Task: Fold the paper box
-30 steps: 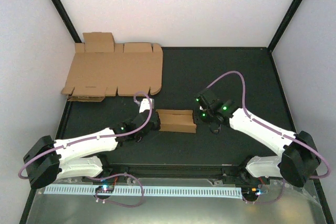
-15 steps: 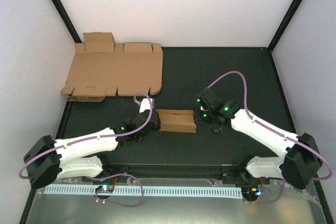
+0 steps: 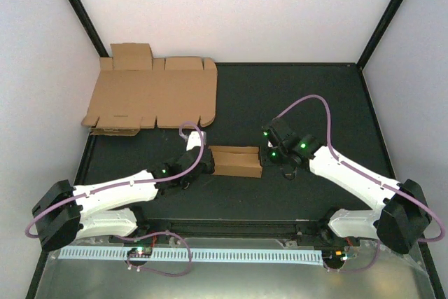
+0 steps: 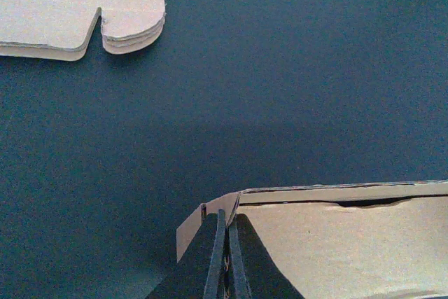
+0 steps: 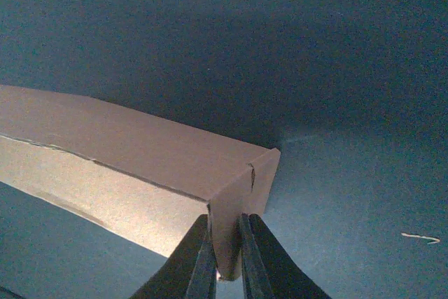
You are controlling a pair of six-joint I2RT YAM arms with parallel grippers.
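Observation:
The paper box (image 3: 236,161) is a half-folded brown trough held up above the dark mat between the two arms. My left gripper (image 3: 208,164) is at its left end. In the left wrist view the left gripper (image 4: 225,216) has its fingers pressed together, with the corner of the box's end flap (image 4: 210,213) running down between the tips. My right gripper (image 3: 270,155) is at the right end. In the right wrist view the right gripper (image 5: 226,219) is shut on the hanging end flap (image 5: 234,201) of the box (image 5: 126,152), one finger on each face.
A stack of larger flat cardboard sheets (image 3: 150,96) lies at the back left, its rounded corner (image 4: 70,5) in the left wrist view. Black frame posts stand at the back corners. A white slotted strip (image 3: 189,253) runs along the near edge. A small white scrap (image 5: 421,237) lies on the mat.
The right gripper's jaws have narrowed onto the box's right end flap, and that arm has shifted slightly right. The left arm and the box have stayed put.

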